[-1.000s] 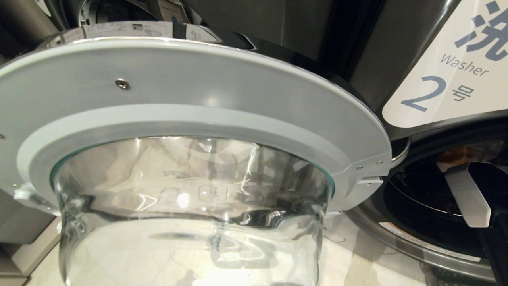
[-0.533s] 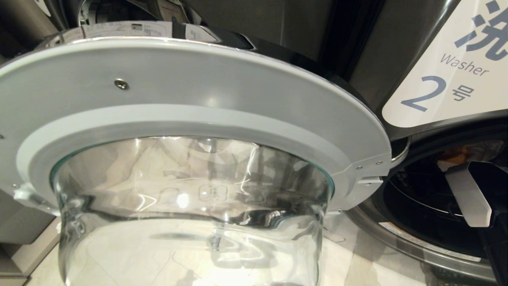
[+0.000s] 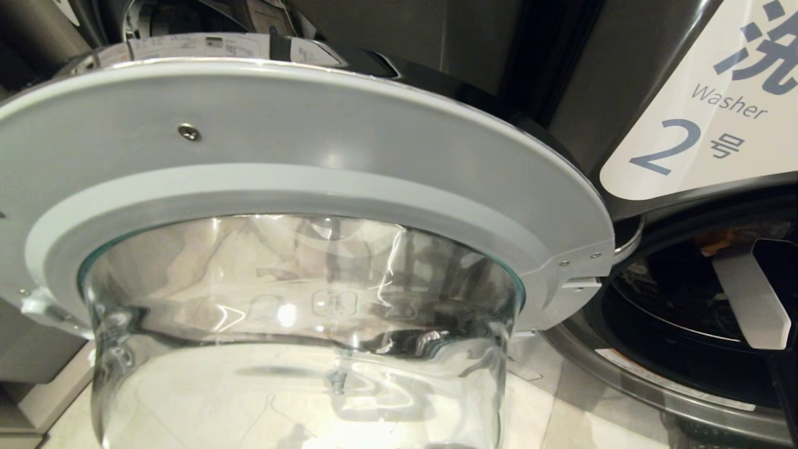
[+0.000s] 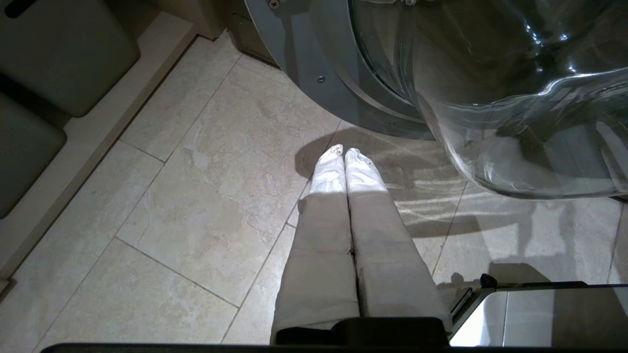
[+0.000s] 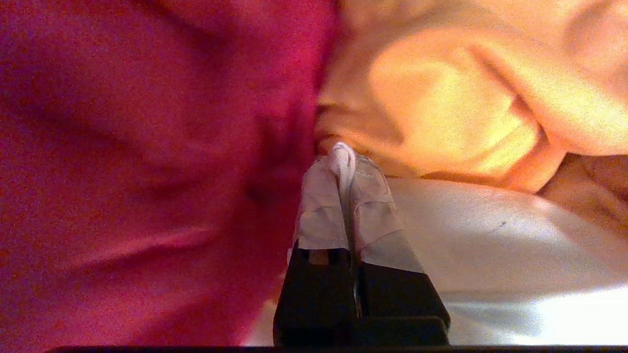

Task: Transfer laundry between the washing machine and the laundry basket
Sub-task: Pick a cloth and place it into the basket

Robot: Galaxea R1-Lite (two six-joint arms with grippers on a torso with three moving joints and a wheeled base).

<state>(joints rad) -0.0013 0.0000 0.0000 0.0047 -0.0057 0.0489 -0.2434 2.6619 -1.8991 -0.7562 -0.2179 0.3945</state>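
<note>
Inside washing machine (image 3: 679, 324): bunched laundry (image 5: 441, 98).

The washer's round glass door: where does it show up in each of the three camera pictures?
Head view: the glass door fills the lower left and middle, swung open.
Left wrist view: the glass door sits in the upper right corner.
Right wrist view: not in it; only laundry shows.
Shared landmark: the grey door ring with its screws, seen in the head and left wrist views.

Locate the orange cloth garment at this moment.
In the right wrist view, the orange cloth garment lies beside the red-pink cloth garment, just beyond the right pincer.
</note>
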